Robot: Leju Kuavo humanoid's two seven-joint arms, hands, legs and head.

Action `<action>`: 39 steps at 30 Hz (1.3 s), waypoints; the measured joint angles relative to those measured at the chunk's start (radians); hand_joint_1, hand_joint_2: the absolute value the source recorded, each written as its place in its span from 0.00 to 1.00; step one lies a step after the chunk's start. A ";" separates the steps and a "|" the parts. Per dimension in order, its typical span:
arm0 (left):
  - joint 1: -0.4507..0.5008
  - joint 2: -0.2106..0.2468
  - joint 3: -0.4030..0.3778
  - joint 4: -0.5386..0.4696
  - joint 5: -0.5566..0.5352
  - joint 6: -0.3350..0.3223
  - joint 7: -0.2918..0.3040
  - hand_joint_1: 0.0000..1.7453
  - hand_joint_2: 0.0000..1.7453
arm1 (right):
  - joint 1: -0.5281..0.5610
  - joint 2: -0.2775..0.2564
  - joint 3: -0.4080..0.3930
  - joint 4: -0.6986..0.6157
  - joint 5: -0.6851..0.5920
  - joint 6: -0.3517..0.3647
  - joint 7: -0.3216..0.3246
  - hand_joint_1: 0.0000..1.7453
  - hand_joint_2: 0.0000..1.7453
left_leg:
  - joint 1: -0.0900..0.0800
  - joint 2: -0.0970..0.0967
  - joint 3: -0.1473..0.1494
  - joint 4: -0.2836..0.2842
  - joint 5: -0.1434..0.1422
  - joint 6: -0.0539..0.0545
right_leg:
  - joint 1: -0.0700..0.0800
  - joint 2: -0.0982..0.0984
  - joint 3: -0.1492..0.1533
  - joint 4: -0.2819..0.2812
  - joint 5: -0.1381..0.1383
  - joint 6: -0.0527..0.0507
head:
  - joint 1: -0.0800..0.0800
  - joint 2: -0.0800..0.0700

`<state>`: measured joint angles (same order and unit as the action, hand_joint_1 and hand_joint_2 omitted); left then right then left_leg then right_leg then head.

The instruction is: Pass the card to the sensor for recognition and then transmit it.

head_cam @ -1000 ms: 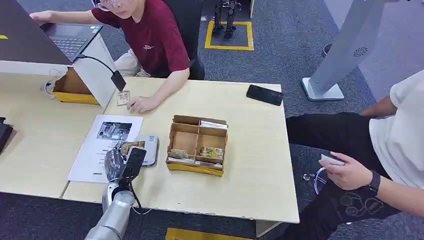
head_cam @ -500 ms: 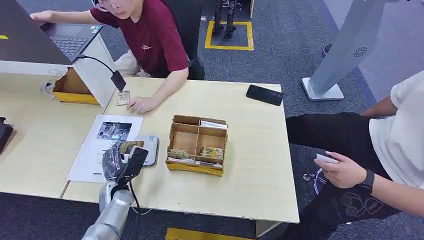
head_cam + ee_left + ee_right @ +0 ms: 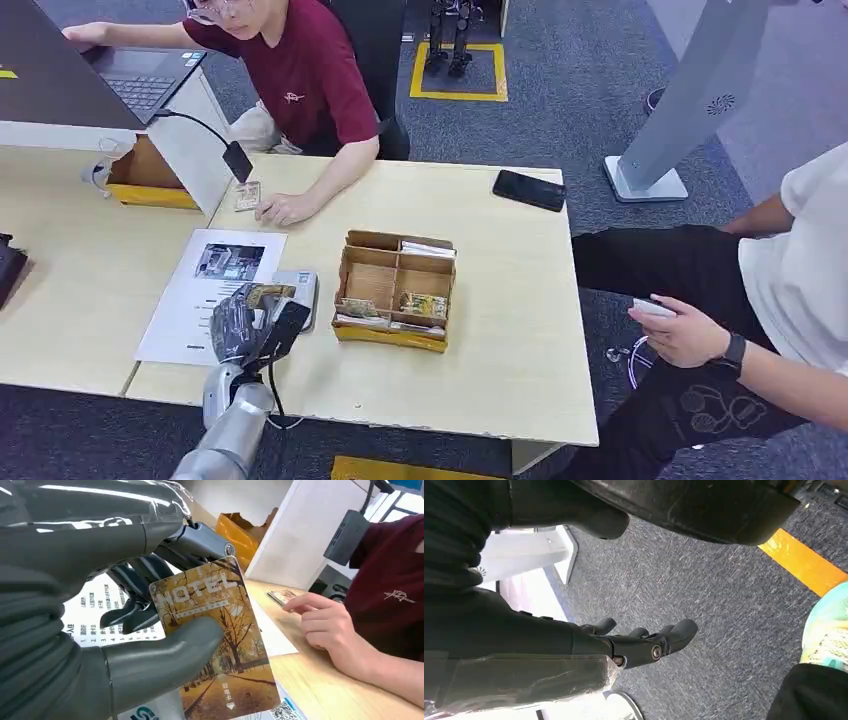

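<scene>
On your table (image 3: 500,300), the grey sensor (image 3: 300,290) lies at nine o'clock of the cardboard organiser (image 3: 395,290). Your left hand (image 3: 240,325) grips the hotel card (image 3: 215,635) just above it. Recognition looks underway; handover remains. Your right hand (image 3: 639,642) hangs loose, holding nothing.

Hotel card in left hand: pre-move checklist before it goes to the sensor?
1. Grip: left hand holds the hotel card between thumb and fingers. Ok.
2. Card clear of the table: cannot tell.
3. Grey sensor pad lies right by the hand in the head view. Ok.
4. Person's hand rests on the table beyond the printed sheet, apart from the robot's hand. Ok.
5. Cardboard organiser stands beside the pad, not in the way. Ok.
6. Right hand hangs over the floor, holding nothing. Ok.
</scene>
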<state>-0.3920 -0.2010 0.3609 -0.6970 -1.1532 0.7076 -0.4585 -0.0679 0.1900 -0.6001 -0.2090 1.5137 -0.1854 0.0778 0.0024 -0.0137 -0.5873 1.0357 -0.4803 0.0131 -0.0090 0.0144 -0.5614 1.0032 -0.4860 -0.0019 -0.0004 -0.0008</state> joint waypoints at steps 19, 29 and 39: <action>-0.003 -0.017 0.020 0.010 -0.032 0.000 0.010 1.00 1.00 | -0.001 0.002 0.000 0.000 0.000 -0.002 0.009 0.00 1.00 | 0.000 0.000 0.001 0.000 0.000 0.000 | 0.000 0.000 0.002 0.000 0.000 0.000 | 0.000 0.000; -0.006 -0.017 0.029 0.025 -0.076 0.000 0.052 1.00 1.00 | -0.001 0.002 0.002 0.000 0.000 -0.005 0.010 0.00 1.00 | 0.000 0.000 0.002 0.000 0.000 0.000 | 0.000 0.000 0.002 0.000 0.000 0.000 | 0.000 0.000; -0.009 -0.017 0.037 0.050 -0.046 0.000 0.034 1.00 1.00 | -0.001 0.002 0.004 0.000 0.000 -0.005 0.018 0.00 1.00 | 0.000 0.000 0.002 0.000 0.000 0.000 | 0.000 0.000 0.002 0.000 0.000 0.000 | 0.000 0.000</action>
<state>-0.4006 -0.2178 0.3979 -0.6466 -1.1994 0.7076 -0.4249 -0.0692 0.1919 -0.5962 -0.2090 1.5137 -0.1900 0.0957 0.0023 -0.0141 -0.5853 1.0357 -0.4803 0.0131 -0.0090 0.0140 -0.5591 1.0032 -0.4860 -0.0019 -0.0004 -0.0008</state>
